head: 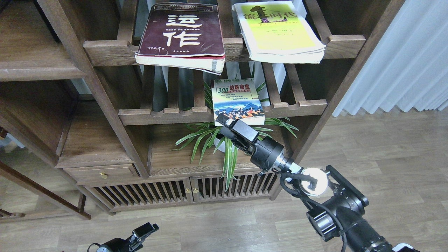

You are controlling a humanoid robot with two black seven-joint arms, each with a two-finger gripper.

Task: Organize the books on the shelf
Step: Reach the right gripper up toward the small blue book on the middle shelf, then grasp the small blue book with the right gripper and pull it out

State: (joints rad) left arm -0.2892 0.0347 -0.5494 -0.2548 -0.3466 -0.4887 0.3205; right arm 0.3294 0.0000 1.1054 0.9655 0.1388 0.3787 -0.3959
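Note:
The thick maroon book (182,33) and the yellow-green book (280,31) lie flat on the upper slatted rack (105,52), overhanging its front rail. The small white "300" book (236,101) lies on the lower slatted rack (157,115). The solid dark-brown shelf (35,71) with a rounded front edge is at the upper left and bare. My right gripper (227,124) is raised just below the front edge of the "300" book; its dark fingers cannot be told apart. My left gripper (145,231) is low at the bottom edge, small and dark.
A potted spider plant (210,140) stands on the cabinet top under the lower rack, right beside my right gripper. Slatted cabinet doors (157,192) are below. A white curtain (402,63) hangs at the right over the wooden floor.

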